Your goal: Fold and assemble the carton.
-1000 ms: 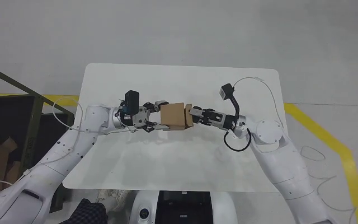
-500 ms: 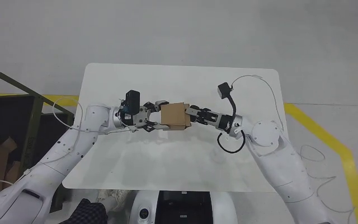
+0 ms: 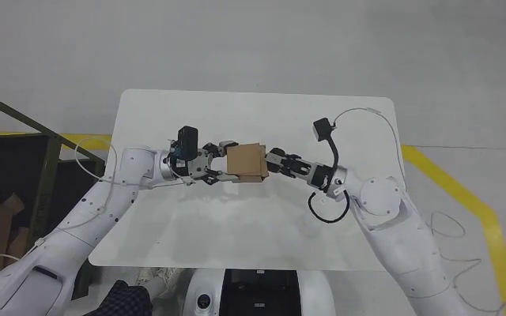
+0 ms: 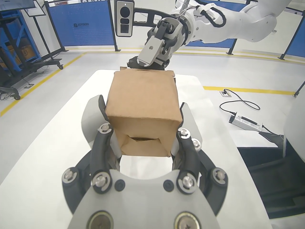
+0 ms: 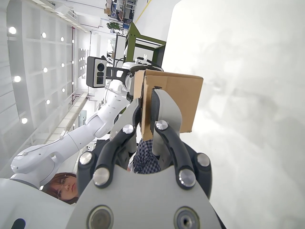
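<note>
1. The brown cardboard carton (image 3: 245,162) is held between both grippers over the middle of the white rectangular table (image 3: 237,229).
2. The left gripper (image 4: 143,109) clamps the carton's 2 opposite side walls, 1 finger on each.
3. The right gripper (image 5: 149,96) is closed on a cardboard edge at the carton's opposite end.
4. The end facing the left wrist shows folded flaps with a small gap between them.

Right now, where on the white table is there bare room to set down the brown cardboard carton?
Two bare strips of the white table: one from the brown cardboard carton to the far edge, one from the arms to the near edge. The middle band is crowded: left gripper and right gripper both clamp the carton there.
</note>
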`<control>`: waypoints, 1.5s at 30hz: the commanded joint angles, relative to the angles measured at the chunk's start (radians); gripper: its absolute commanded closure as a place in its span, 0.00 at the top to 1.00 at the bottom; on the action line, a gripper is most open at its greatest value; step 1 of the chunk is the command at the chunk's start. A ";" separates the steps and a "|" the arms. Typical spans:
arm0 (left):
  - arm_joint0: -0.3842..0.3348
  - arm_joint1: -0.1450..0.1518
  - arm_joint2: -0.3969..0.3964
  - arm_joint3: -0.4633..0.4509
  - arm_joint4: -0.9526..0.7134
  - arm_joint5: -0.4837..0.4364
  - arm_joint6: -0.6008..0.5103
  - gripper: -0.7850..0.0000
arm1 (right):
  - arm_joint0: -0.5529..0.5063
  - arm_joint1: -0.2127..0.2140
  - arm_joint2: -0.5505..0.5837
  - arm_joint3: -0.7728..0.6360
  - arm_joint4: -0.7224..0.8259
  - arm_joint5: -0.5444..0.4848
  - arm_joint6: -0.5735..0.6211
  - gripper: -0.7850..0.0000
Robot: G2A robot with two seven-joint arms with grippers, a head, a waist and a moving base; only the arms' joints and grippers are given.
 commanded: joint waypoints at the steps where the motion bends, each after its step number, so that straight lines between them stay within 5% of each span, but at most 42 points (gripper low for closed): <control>1: -0.001 -0.001 -0.001 0.001 -0.001 0.000 0.000 0.04 | -0.006 0.001 0.002 -0.005 -0.001 0.001 0.001 0.01; 45: -0.007 -0.008 -0.010 0.022 -0.075 0.000 -0.046 0.02 | -0.018 0.001 -0.030 -0.022 0.001 -0.013 -0.008 0.00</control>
